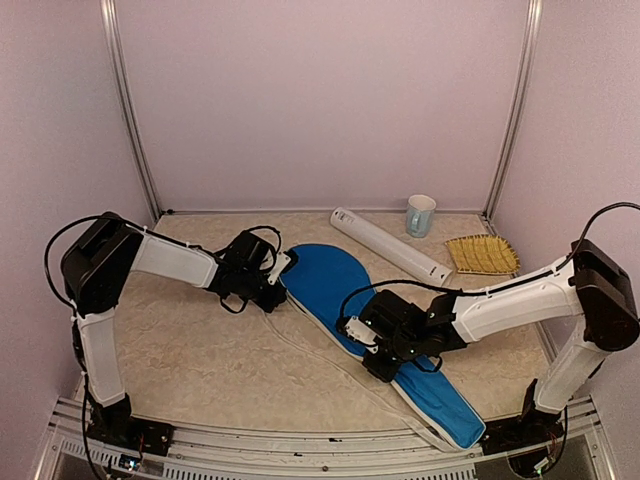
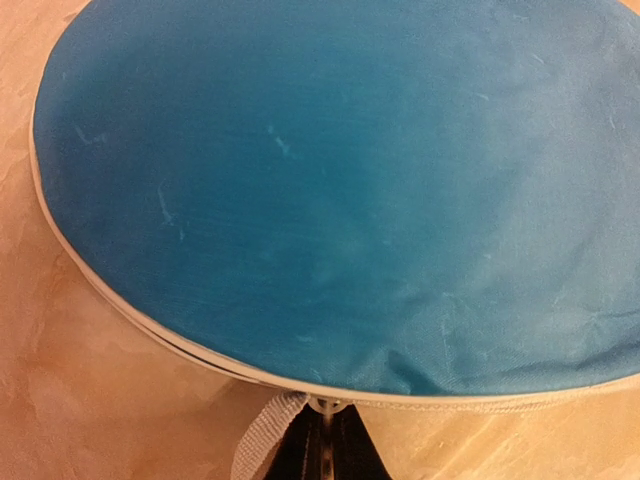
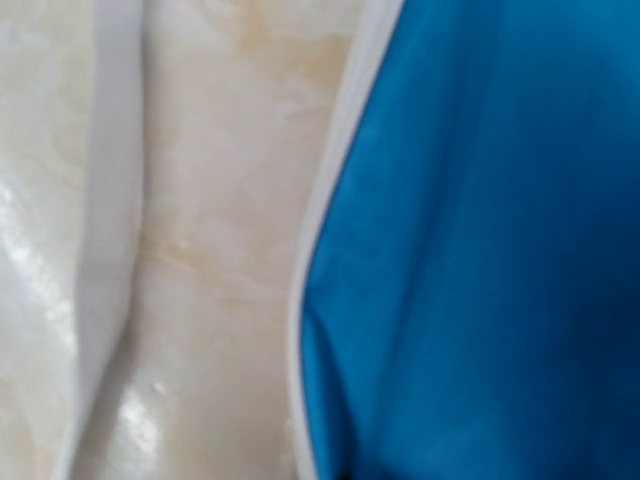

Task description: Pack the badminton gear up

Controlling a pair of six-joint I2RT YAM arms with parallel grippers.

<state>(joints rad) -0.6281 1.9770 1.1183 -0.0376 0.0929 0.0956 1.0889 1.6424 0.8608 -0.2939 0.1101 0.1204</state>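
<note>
Racket cover (image 1: pixel 325 275), blue, lies flat and diagonal on the table (image 1: pixel 190 350), round head at the far-left end, narrow handle end at the near-right.

Left gripper (image 2: pixel 322 450) sits at the head's left rim. Jaws are narrow, tips together right on the zip's pull tab at the cover's rim, pinching it.

White webbing strap (image 2: pixel 262 445) comes off the rim just beside those tips. It runs on the table along the cover's left edge.

Right gripper (image 1: pixel 372 358) is over the cover's neck, at its left edge. Jaws closed; fingers barely show in the wrist view, so can't tell if any fabric is caught.

White tube (image 1: pixel 390 245) lies near the head's right side. Pale blue mug (image 1: pixel 421 214) and straw-coloured woven basket lie beyond it, well apart from both grippers.
</note>
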